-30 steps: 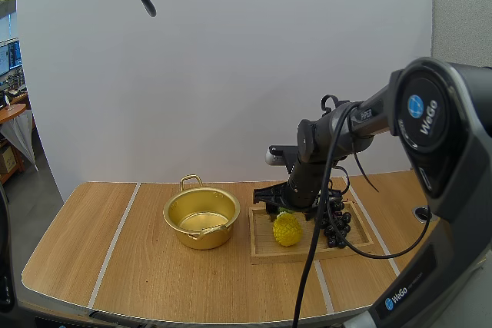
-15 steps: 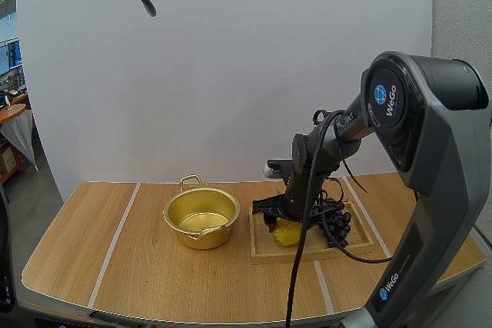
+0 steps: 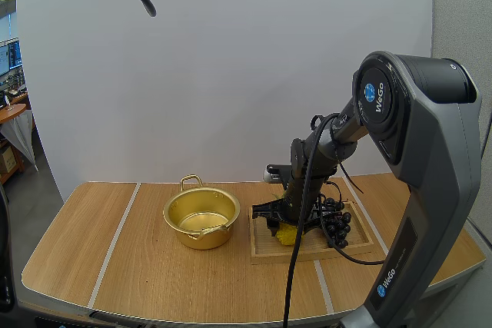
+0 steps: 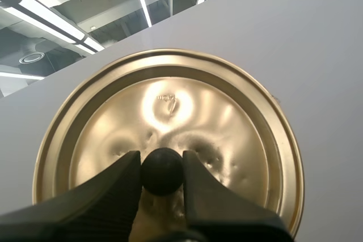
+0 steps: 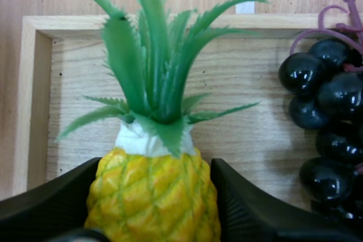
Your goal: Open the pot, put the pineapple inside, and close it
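Pot (image 3: 201, 217) sits open on the desk (image 3: 138, 266), left of the tray (image 3: 307, 253), only its gold inside showing. Lid (image 4: 170, 111) is up in the air, left claw (image 4: 162, 173) pinching its black knob (image 4: 162, 168). Tray holds the pineapple (image 5: 153, 196) on the left and grapes (image 5: 329, 117) on the right, near each other but apart. Right claw (image 5: 156, 165) is down in the tray, fingers (image 5: 51, 202) pressed to both sides of the pineapple's body, leaves sticking out past the tips.
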Tool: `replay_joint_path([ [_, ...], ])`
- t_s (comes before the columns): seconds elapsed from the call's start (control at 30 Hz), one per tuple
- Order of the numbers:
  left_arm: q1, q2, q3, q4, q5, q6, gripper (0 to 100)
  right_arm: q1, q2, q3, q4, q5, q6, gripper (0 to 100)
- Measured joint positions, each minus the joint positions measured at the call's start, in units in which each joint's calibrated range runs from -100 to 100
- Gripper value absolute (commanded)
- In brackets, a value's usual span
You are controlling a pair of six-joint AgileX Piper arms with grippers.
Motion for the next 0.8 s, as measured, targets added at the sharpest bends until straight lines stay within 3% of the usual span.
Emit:
replay_joint_path([
  [0.33, 0.00, 0.0, 0.0, 0.0, 0.0, 0.0, 0, 1.2, -7.9, 0.0, -1.0, -0.2, -1.2, 0],
  [0.57, 0.00, 0.0, 0.0, 0.0, 0.0, 0.0, 0, 5.3, -16.7, -4.0, -2.0, 2.5, -3.1, 0],
  [0.8, 0.00, 0.0, 0.0, 0.0, 0.0, 0.0, 0, 10.4, -17.9, -12.9, -2.3, 7.4, -3.5, 0],
])
